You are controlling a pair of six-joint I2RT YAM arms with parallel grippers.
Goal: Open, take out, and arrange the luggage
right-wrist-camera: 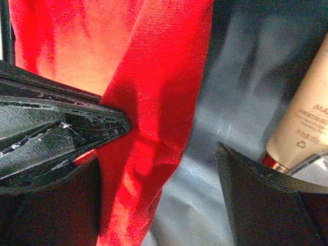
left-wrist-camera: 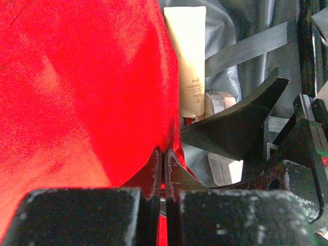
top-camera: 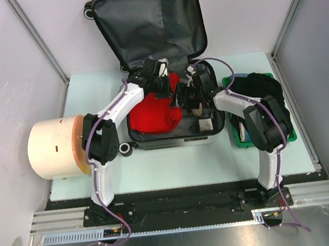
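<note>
The luggage (top-camera: 153,23) lies open at the back middle of the table, its grey-lined lid standing up. A red garment (top-camera: 152,115) fills the left part of its lower half. My left gripper (top-camera: 161,80) is shut on an edge of this red cloth (left-wrist-camera: 92,92), which is pinched between the fingertips (left-wrist-camera: 156,164). My right gripper (top-camera: 186,97) stands open inside the case, and a fold of the red garment (right-wrist-camera: 154,102) lies between its fingers, against the left one. A cream tube (left-wrist-camera: 187,61) lies on the grey lining (right-wrist-camera: 241,77), beside the right finger (right-wrist-camera: 256,195).
A beige cylinder (top-camera: 54,148) with an orange face lies on its side at the left, against the left arm. A green bin (top-camera: 236,141) holding dark items (top-camera: 258,85) stands right of the case. Small packets (left-wrist-camera: 223,169) and a grey strap (left-wrist-camera: 251,46) lie in the case.
</note>
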